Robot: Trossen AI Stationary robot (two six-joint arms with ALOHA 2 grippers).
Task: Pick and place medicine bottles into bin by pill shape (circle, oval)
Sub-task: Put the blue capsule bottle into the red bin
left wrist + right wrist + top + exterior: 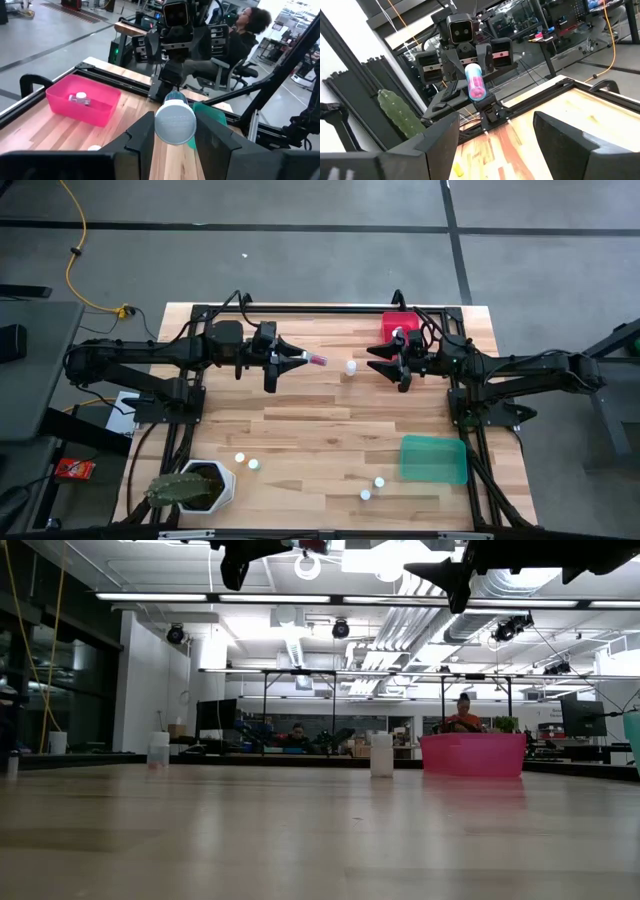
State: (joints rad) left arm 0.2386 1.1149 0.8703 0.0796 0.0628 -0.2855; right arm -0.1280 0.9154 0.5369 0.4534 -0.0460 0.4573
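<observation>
Left pincer: your left pincer [304, 360] is raised above the far half of the pale wooden tabletop [320, 430], its fingers clamped on a small clear bottle with pink pills and a white round cap [316, 361].
Held bottle: it lies sideways between the fingers, its cap end pointing back toward the left arm; from the right wrist you see the pink pills through its body [475, 83], from the left wrist its white cap end-on [175, 122].
Right pincer: your right pincer [378, 360] faces the left one across the far middle, fingers spread wide with nothing between them.
Standing bottle: a small white-capped bottle [351, 366] stands on the tabletop between the two pincers, touched by neither.
Pink bin: the pink plastic bin [398, 324] sits at the far edge by the right arm; the left wrist view shows one bottle [79, 98] lying inside it [102, 115].
Green bin: the green plastic bin [434, 459] sits near the right front.
Loose bottles: four more small white-capped bottles rest near the front edge, two [240, 458] [254, 465] beside the white pot with a cactus [222, 489] and two [380, 482] [366, 495] just left of the green bin.
</observation>
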